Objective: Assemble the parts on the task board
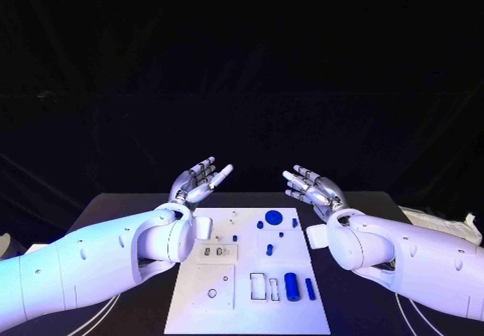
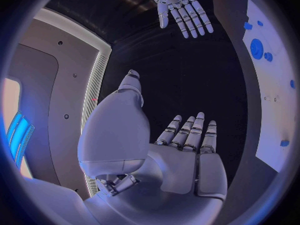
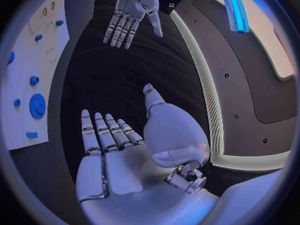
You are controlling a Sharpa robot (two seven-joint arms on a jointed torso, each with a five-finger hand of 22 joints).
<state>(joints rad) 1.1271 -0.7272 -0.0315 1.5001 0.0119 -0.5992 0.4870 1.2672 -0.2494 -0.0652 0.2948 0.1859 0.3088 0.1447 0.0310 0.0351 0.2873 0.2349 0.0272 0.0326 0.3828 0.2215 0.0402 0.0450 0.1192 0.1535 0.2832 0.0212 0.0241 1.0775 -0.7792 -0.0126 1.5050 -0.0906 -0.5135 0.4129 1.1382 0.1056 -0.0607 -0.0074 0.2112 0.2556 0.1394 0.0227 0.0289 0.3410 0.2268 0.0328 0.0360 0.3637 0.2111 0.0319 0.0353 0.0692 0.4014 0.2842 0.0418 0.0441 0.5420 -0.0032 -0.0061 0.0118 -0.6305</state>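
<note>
The white task board (image 1: 227, 308) lies flat in the middle of the black table. Several blue parts rest on it: a round gear (image 1: 273, 217) near its far edge, small pegs (image 1: 269, 248) in the middle, and a thick cylinder (image 1: 290, 285) near the front right. My left hand (image 1: 198, 179) is raised beyond the board's far left corner, palm inward, fingers spread, holding nothing. My right hand (image 1: 312, 186) is raised beyond the far right corner, equally open. The left wrist view shows my left hand (image 2: 187, 155) with the right hand (image 2: 181, 7) opposite; the right wrist view shows my right hand (image 3: 109, 150) facing the left hand (image 3: 131, 12).
The board (image 2: 275, 75) (image 3: 31, 60) appears at the rim of both wrist views with the gear (image 2: 257, 48) (image 3: 37, 106) on it. White sheets (image 1: 442, 225) lie at the table's right edge. Bare black table (image 1: 121, 210) flanks the board.
</note>
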